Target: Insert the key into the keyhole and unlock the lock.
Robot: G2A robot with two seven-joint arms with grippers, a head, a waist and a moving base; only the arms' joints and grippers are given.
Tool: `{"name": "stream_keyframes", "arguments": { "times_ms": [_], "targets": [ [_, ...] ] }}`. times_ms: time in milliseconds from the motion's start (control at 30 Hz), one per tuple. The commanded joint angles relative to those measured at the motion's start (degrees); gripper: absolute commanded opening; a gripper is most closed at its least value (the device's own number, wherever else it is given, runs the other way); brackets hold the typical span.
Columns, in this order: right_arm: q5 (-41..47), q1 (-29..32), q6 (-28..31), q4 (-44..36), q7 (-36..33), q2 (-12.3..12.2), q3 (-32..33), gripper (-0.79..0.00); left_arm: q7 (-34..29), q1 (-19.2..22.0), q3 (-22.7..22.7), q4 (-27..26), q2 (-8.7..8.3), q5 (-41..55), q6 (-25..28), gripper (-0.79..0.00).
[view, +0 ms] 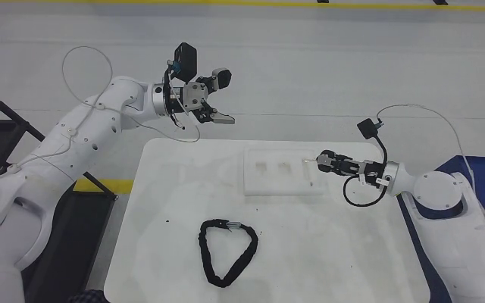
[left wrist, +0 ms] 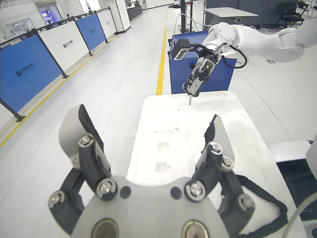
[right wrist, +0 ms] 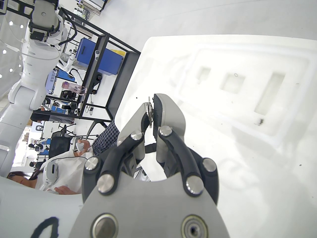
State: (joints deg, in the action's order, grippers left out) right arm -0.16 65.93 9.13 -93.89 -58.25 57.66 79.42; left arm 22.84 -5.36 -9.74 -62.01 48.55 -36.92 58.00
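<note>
Right gripper [right wrist: 149, 106], clamped on the small silver metal key [right wrist: 149, 112] over the white foam tray's [view: 250, 185] edge, looks ready to carry it to the black fabric-sleeved chain lock [view: 227, 252] lower centre; left gripper [view: 225, 97] hangs spread, upper left.

Top camera looks down; 2 wrist cameras share the table [left wrist: 237, 115].

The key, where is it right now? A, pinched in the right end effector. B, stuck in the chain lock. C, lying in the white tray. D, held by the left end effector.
A: the key sits pinched in the shut right end effector, while the left end effector is open and empty.
</note>
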Motion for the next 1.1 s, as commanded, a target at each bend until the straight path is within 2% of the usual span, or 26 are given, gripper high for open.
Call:
{"name": "stream_keyframes", "arguments": {
  "times_ms": [0,267,600,800,1067],
  "targets": [
    [0.00,0.00,0.00,0.00,0.00,0.00,0.00,-0.785,0.00,0.00,0.00,0.00,0.00,0.00,0.00,0.000],
    [0.00,0.00,0.00,0.00,0.00,0.00,0.00,-0.785,-0.44,-0.56,-0.29,-0.38,-0.02,-0.12,-0.97,0.000],
    [0.00,0.00,0.00,0.00,0.00,0.00,0.00,-0.785,-2.87,-9.06,-2.25,0.08,-0.36,-1.41,0.00,0.000],
    [0.00,0.00,0.00,0.00,0.00,0.00,0.00,-0.785,-1.85,-14.29,-2.51,-0.17,0.18,-6.92,0.00,0.000],
    [0.00,0.00,0.00,0.00,0.00,0.00,0.00,-0.785,-0.01,-18.18,-0.57,0.04,0.99,-13.39,0.00,0.000]
  ]
}}
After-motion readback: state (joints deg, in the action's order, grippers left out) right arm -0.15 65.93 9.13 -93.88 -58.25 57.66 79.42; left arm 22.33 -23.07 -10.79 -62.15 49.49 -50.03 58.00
